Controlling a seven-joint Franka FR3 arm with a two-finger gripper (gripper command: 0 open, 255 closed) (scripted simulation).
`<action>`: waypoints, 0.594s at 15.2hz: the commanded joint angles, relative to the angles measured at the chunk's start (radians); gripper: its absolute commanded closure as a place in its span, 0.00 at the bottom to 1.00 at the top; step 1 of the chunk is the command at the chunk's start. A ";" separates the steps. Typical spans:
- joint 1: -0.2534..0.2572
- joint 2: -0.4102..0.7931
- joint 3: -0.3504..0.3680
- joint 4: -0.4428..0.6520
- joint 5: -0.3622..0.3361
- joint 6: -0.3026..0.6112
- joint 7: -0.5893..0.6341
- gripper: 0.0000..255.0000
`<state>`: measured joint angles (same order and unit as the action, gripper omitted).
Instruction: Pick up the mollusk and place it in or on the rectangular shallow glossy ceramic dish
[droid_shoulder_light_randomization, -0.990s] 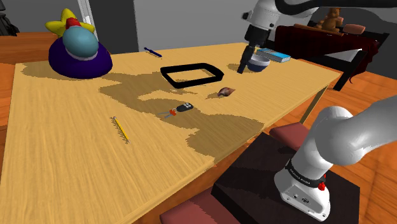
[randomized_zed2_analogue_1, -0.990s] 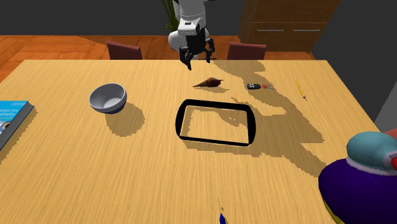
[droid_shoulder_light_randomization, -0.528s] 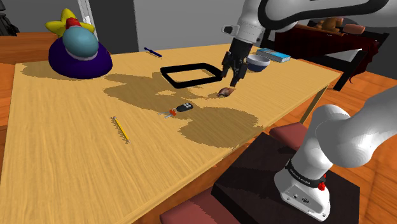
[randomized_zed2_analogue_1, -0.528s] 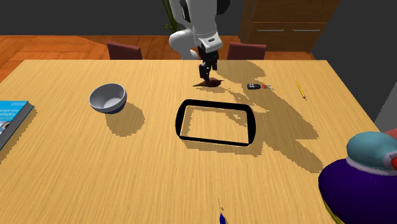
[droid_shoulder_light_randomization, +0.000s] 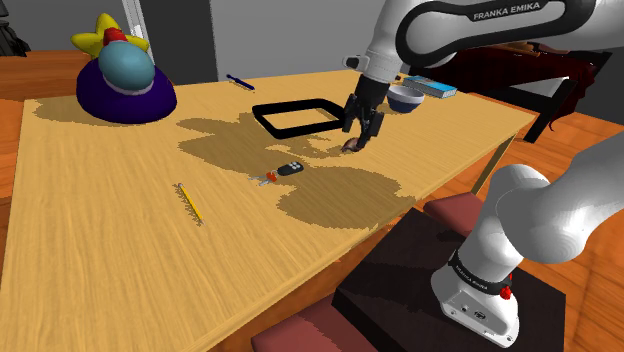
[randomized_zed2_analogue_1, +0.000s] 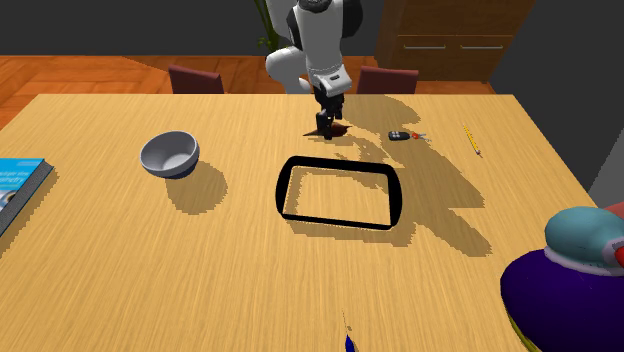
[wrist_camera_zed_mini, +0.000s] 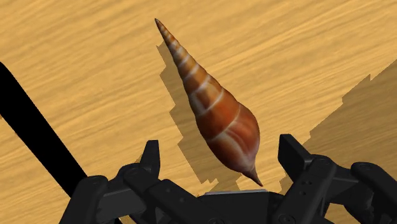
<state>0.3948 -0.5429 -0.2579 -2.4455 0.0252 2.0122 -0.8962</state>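
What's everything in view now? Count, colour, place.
shell: 1, brown banded, on table, untouched
dish: 1, black, mid-table
bowl: 1, grey, near book
book: 1, blue, table edge
key fob: 1, black and red, near shell
pencil: 1, yellow, on table
pen: 1, blue, table edge
toy: 1, purple-blue-yellow, table corner
chairs: 2, dark red, by stand
stand: 1, black, beside table
arm: 1, white, over table
gripper: 1, black, open, straddling shell

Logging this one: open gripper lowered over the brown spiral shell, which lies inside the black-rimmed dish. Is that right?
No. The shell lies on the bare table, outside the dish, whose black rim passes beside it, as the wrist view shows. The gripper is open and lowered over the shell, as you say.
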 joint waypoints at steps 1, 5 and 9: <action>0.000 0.000 0.000 -0.003 0.000 0.003 0.000 0.00; 0.000 0.000 0.000 -0.003 0.000 0.003 0.000 0.00; 0.000 0.000 0.000 -0.003 0.000 0.003 0.000 1.00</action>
<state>0.3948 -0.5426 -0.2581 -2.4481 0.0252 2.0152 -0.8965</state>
